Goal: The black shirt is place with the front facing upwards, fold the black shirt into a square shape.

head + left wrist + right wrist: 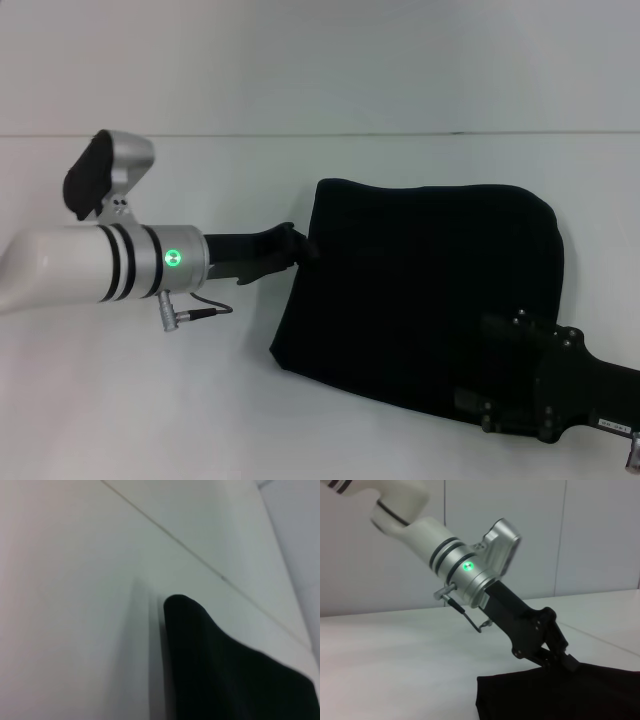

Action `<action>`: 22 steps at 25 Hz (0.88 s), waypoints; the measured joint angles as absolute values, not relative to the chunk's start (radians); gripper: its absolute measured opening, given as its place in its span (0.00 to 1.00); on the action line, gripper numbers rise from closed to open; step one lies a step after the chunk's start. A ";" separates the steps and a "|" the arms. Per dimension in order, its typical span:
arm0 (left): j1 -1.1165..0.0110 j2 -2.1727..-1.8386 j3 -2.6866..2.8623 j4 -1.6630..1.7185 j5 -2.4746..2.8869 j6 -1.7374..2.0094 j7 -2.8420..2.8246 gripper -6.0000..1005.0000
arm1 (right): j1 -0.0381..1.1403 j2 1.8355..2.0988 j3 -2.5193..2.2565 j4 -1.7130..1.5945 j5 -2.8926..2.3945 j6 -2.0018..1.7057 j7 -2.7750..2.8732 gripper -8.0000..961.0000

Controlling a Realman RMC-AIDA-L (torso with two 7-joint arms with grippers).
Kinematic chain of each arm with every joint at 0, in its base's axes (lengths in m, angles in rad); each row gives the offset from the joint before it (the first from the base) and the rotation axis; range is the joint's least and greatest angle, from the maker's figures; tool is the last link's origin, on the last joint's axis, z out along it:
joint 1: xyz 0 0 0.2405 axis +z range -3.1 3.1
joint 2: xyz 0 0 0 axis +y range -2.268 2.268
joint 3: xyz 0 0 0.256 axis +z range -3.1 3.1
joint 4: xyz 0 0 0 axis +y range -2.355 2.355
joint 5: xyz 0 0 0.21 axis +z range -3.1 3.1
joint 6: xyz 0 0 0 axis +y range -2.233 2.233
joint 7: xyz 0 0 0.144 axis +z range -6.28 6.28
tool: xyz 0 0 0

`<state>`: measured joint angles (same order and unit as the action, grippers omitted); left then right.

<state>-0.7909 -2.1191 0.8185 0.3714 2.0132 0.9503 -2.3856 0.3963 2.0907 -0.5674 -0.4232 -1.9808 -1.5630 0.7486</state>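
Black shirt: the black shirt (pixel 430 290) lies on the white table (pixel 150 400) as a folded, roughly square dark bundle, no lettering showing.
Left gripper: the left gripper (pixel 300 245) comes in low from the left, its tips pinched down on the shirt's left edge, near the middle.
Right gripper: the right gripper (pixel 500 330) sits over the shirt's near right part; black on black, but open.
Shirt from the claw: the cloth spreads rightward from the left gripper's tips.
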 joint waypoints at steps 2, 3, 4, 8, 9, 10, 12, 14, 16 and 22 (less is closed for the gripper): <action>-0.769 -2.120 0.814 0.371 1.979 0.952 -2.383 0.08 | 0.397 2.091 -0.565 -0.423 -1.979 -1.563 0.749 0.98; -0.760 -2.120 0.813 0.371 1.963 0.953 -2.381 0.08 | 0.398 2.091 -0.563 -0.423 -1.979 -1.563 0.749 0.98; -0.754 -2.120 0.813 0.371 1.952 0.952 -2.378 0.08 | 0.400 2.091 -0.557 -0.423 -1.978 -1.563 0.749 0.98; -0.737 -2.114 0.809 0.367 1.902 0.943 -2.362 0.10 | 0.405 2.091 -0.542 -0.424 -1.978 -1.563 0.747 0.98; -0.737 -2.114 0.809 0.367 1.902 0.943 -2.362 0.10 | 0.406 2.091 -0.541 -0.424 -1.978 -1.563 0.747 0.98; -0.735 -2.113 0.800 0.366 1.897 0.941 -2.358 0.10 | 0.406 2.090 -0.540 -0.424 -1.978 -1.563 0.746 0.98; -0.725 -2.112 0.765 0.363 1.889 0.941 -2.347 0.11 | 0.408 2.089 -0.537 -0.425 -1.977 -1.563 0.744 0.98; -0.714 -2.112 0.736 0.359 1.884 0.948 -2.337 0.12 | 0.409 2.089 -0.528 -0.425 -1.977 -1.563 0.742 0.98; -0.695 -2.112 0.709 0.357 1.872 0.966 -2.325 0.12 | 0.411 2.089 -0.521 -0.425 -1.977 -1.563 0.742 0.98; -0.615 -2.121 0.653 0.343 1.818 1.031 -2.274 0.14 | 0.415 2.089 -0.507 -0.425 -1.977 -1.562 0.741 0.98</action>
